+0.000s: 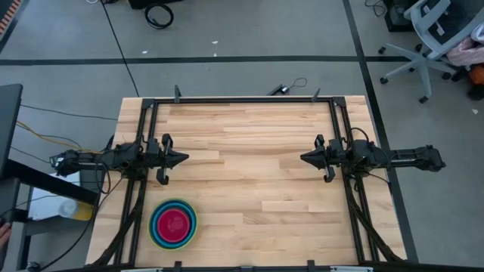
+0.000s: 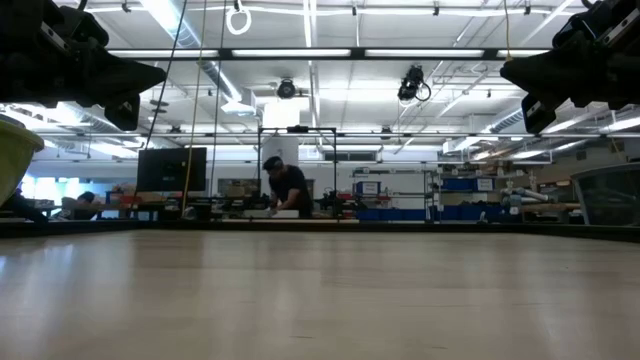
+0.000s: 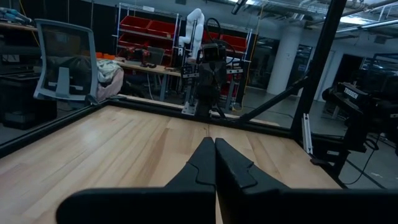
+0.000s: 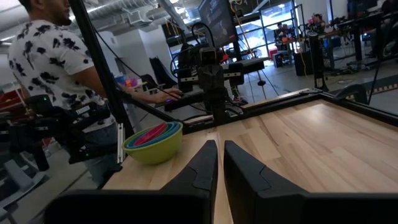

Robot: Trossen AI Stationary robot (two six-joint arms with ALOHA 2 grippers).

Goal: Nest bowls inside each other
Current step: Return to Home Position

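Observation:
The bowls (image 1: 174, 224) stand nested in one stack at the table's near left corner. The red-pink one is innermost, with green and blue rims around it, and the lime green one is outermost, its base on the wood. The stack also shows in the right wrist view (image 4: 153, 142), and its lime rim (image 2: 14, 160) shows in the low view. My left gripper (image 1: 184, 158) (image 3: 215, 142) hovers shut at mid-left, pointing level toward the right arm. My right gripper (image 1: 304, 158) (image 4: 219, 144) hovers at mid-right facing it, its fingers almost together with only a thin slit between them. Neither holds anything.
A black frame rail (image 1: 242, 100) runs along the far edge and down both sides by the arm bases. A person (image 4: 43, 68) stands beside the table's left edge, behind the bowls. Bare wood (image 1: 249, 189) lies between the two grippers.

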